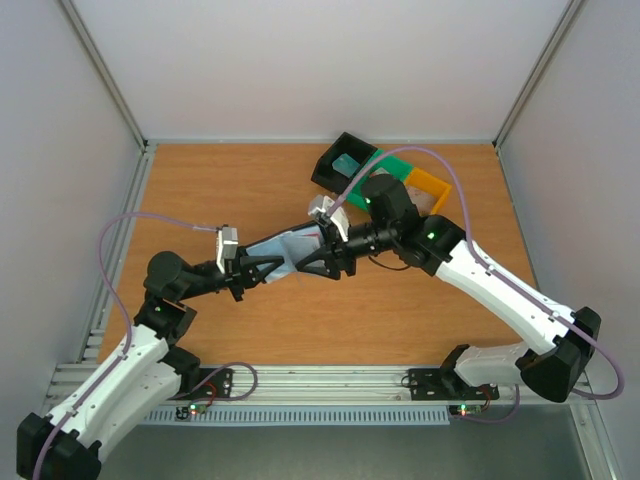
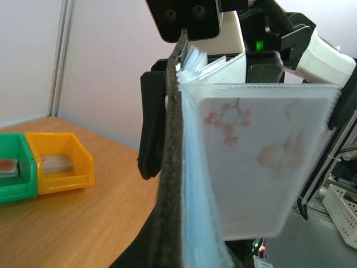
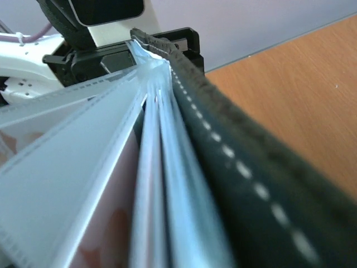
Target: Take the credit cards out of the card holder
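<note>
One black card holder [image 2: 170,167], pale pockets [image 2: 196,184] fanned, clenched in left claw [image 1: 272,262]; right claw [image 1: 308,258] unclear.

The card holder [image 2: 170,184] has a matt black cover, slightly fuzzy like cloth, with pale stitching along its edge. Just beside the matt black plastic fingers [image 2: 149,134] of the right gripper [image 1: 308,260], its pockets [image 2: 201,234] are frosted, translucent soft plastic. One holds a smooth whitish plastic card [image 2: 254,167] printed with faint pink blossoms. Beyond the fingers, the table [image 2: 95,223] is smooth orange-brown wood grain; the yellow bin [image 2: 58,162] and green bin [image 2: 14,173] are glossy moulded plastic.
</note>
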